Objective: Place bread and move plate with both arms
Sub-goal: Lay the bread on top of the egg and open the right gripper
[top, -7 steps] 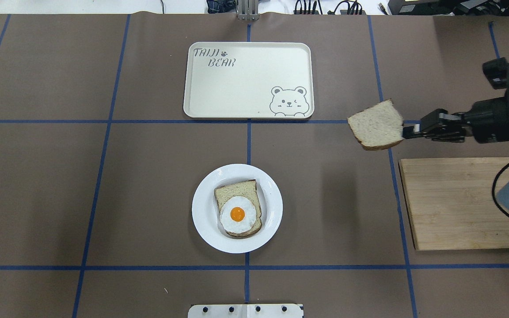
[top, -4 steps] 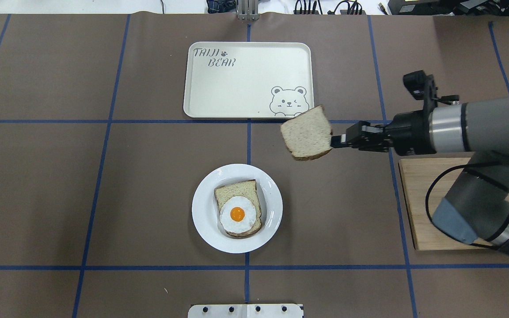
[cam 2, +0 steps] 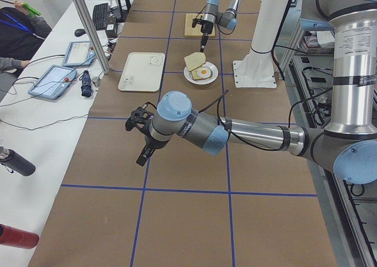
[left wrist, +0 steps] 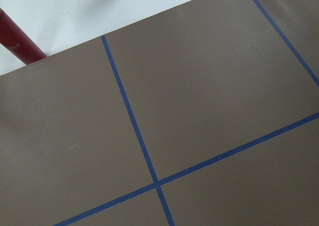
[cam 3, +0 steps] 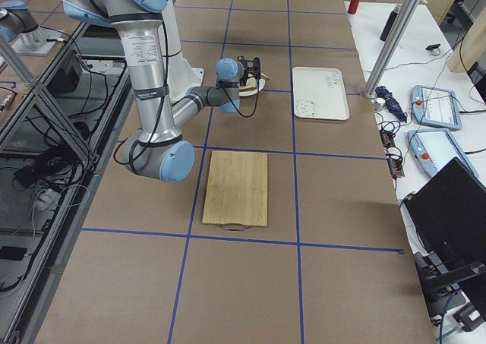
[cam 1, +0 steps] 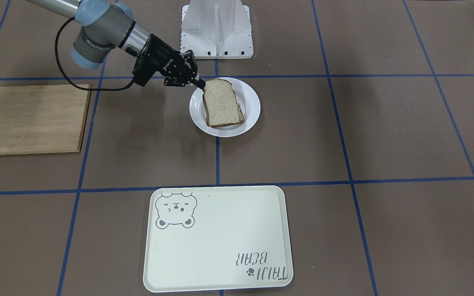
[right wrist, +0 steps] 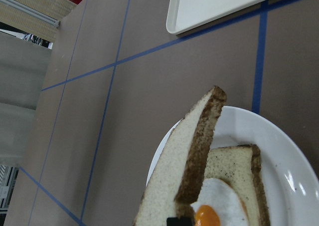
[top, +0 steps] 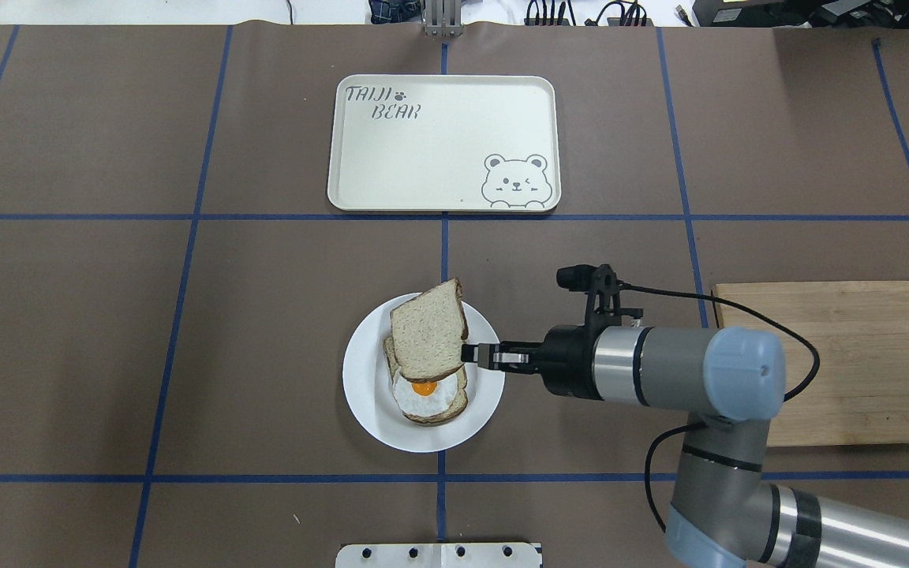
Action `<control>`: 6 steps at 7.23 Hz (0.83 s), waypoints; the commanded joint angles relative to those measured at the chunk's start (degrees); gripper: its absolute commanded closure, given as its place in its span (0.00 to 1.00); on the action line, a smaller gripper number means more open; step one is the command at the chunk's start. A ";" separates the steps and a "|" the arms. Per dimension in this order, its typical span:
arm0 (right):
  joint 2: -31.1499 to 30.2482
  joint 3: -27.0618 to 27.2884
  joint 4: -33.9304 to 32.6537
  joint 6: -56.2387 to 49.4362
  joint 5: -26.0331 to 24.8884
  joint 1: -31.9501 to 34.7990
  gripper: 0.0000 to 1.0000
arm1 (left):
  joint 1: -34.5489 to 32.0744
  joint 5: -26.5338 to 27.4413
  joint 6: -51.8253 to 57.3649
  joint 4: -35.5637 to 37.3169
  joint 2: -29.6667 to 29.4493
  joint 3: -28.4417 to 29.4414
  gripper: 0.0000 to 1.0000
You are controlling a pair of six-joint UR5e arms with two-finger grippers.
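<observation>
So the right gripper (top: 466, 353) is pinched on the bread (top: 428, 331) by its crust edge, and the slice is tilted over the egg toast (top: 423, 397) on the white plate (top: 364, 398). The bread is probably light, soft and tear-prone, so the firmer crust seems the best grab spot. Can't tell whether the left gripper (cam 2: 142, 160) is open or closed.

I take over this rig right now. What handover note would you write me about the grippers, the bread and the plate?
Right gripper: shut on the bread, holding it tilted over the egg slice on the plate.
Left gripper: far from the plate, above the table; I cannot tell whether it is open or shut.
Done: bread carried to the plate.
Left to do: release the bread onto the egg slice, then move the plate with both arms.
</observation>
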 commanded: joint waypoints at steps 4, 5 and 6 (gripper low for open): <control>0.09 -3.34 0.19 -4.64 -4.21 -4.13 1.00 | 0.00 -0.09 -0.09 0.04 0.17 0.14 0.02; -0.09 -3.34 0.11 -4.82 -4.30 -3.96 1.00 | 0.00 -0.09 -0.09 0.04 0.09 0.14 0.02; -2.18 -2.82 0.37 -4.82 -4.39 -3.87 1.00 | 0.00 -0.09 -0.09 0.04 0.09 0.14 0.02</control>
